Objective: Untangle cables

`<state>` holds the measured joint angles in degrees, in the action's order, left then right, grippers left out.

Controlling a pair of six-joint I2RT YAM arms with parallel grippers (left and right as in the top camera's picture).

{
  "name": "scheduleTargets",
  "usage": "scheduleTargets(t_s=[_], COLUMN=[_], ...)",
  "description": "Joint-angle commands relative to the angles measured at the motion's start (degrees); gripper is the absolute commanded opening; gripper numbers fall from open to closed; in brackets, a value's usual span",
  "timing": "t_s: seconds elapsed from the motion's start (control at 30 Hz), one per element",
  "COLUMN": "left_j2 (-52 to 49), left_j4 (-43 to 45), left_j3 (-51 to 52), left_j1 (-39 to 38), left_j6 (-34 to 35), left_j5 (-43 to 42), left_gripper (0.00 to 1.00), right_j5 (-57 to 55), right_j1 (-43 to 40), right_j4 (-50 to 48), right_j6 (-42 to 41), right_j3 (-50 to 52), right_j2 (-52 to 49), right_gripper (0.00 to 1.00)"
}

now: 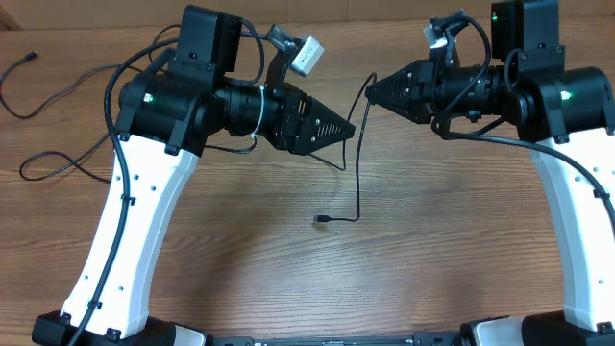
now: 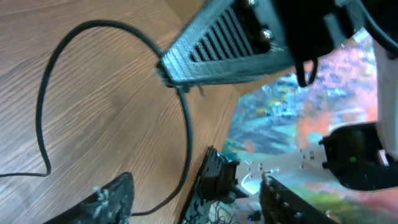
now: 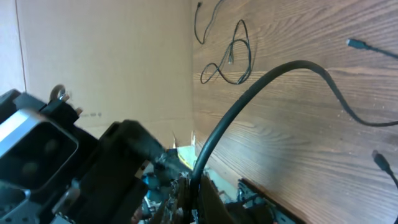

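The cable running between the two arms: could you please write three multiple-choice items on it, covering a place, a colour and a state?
1. Where is the plug of the cable?
A. clamped in a pincer
B. on the table between the arms
C. hanging off the table's edge
2. What colour is the cable?
A. white
B. red
C. black
3. How is the right pincer?
A. shut on the cable
B. open above it
C. flat on the table
Answers: 1 B, the overhead view shows the plug on bare wood; 2 C, it is black in every view; 3 A, the left wrist view shows its tips pinched on the cable.
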<state>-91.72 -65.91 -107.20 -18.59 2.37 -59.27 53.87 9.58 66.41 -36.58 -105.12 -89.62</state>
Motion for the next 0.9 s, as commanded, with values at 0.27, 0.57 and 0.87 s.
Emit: scheduleTargets(t_s=[0.27, 0.57, 0.87], left_j2=[1.09, 1.09, 1.09], left_j4=[1.55, 1.88, 3.78], left_j3=[-0.92, -0.92, -0.92], left_j1=[-1.38, -1.25, -1.25], left_j6=[-2.62, -1.95, -0.44], left_j5=[-1.40, 2.08, 2.71], left_gripper=[0.55, 0.44, 0.31], right_j5=[-0.22, -0.20, -0.22], right_j1=[5.27, 7.37, 7.41], right_j4=[-4.07, -5.77, -5.07], right_j6=[-5.29, -6.73, -6.71], right_j3=[-1.73, -1.73, -1.73], right_j2=[-0.13, -0.13, -0.13], right_gripper=[0.04, 0.04, 0.04])
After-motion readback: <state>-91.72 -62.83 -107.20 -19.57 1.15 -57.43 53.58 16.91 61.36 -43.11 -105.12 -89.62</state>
